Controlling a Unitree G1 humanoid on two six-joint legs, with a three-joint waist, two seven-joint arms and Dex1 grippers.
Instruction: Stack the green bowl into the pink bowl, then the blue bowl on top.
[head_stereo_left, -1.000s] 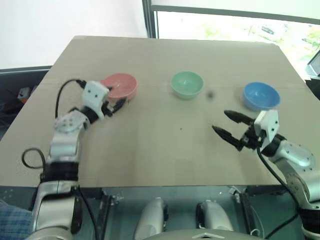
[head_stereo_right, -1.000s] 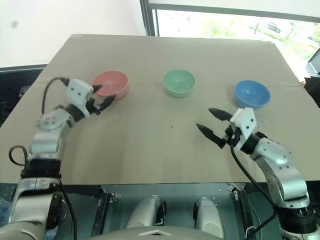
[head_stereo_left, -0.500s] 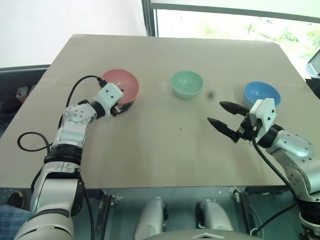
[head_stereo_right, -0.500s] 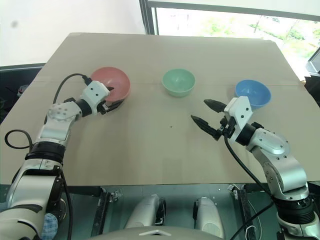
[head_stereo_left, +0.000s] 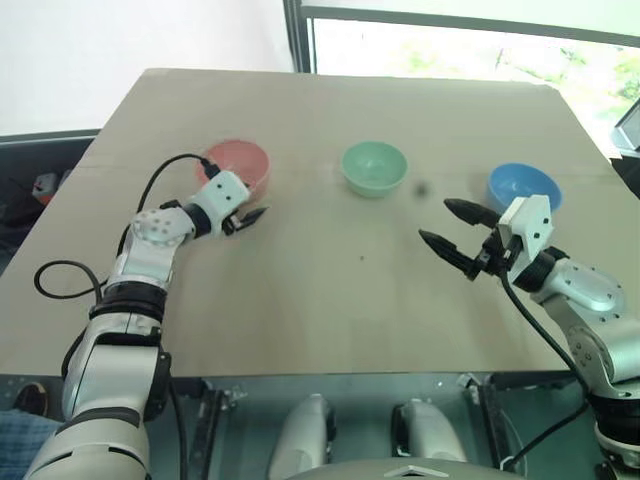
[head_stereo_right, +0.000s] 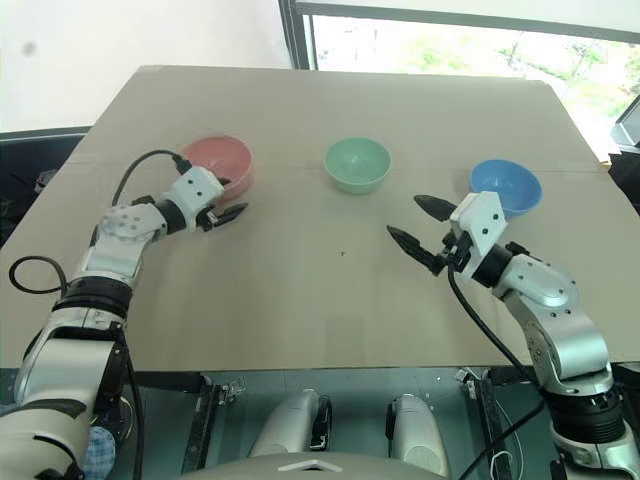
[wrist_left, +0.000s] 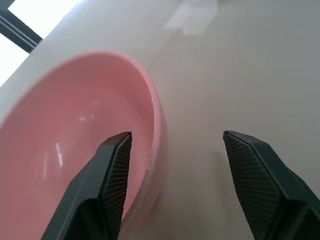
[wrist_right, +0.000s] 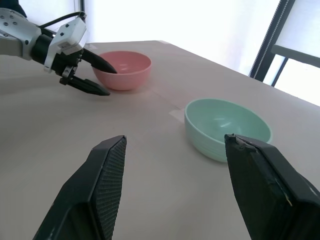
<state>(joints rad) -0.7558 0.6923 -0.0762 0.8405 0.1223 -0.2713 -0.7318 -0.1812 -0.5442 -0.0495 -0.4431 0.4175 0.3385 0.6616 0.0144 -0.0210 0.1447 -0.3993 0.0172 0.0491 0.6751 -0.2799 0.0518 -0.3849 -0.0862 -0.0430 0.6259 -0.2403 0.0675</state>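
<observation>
The pink bowl (head_stereo_left: 238, 160) sits level on the table at the left. My left gripper (head_stereo_left: 245, 213) is at its near right edge, open. In the left wrist view the pink bowl's (wrist_left: 75, 145) rim lies between the jaws, one finger inside and the other outside, clear of the wall. The green bowl (head_stereo_left: 374, 168) stands in the middle and the blue bowl (head_stereo_left: 522, 187) at the right, both empty. My right gripper (head_stereo_left: 434, 220) hovers open in front of the blue bowl, holding nothing. The right wrist view shows the green bowl (wrist_right: 227, 127) ahead of it.
The tan table (head_stereo_left: 330, 290) has bare surface between the bowls and its near edge. A window frame (head_stereo_left: 300, 35) rises behind the far edge. A black cable (head_stereo_left: 160, 175) loops over my left wrist.
The pink bowl, tipped up half a second ago, now lies level. My left gripper has sunk beside it and its jaws have narrowed. The right gripper has hardly moved.
</observation>
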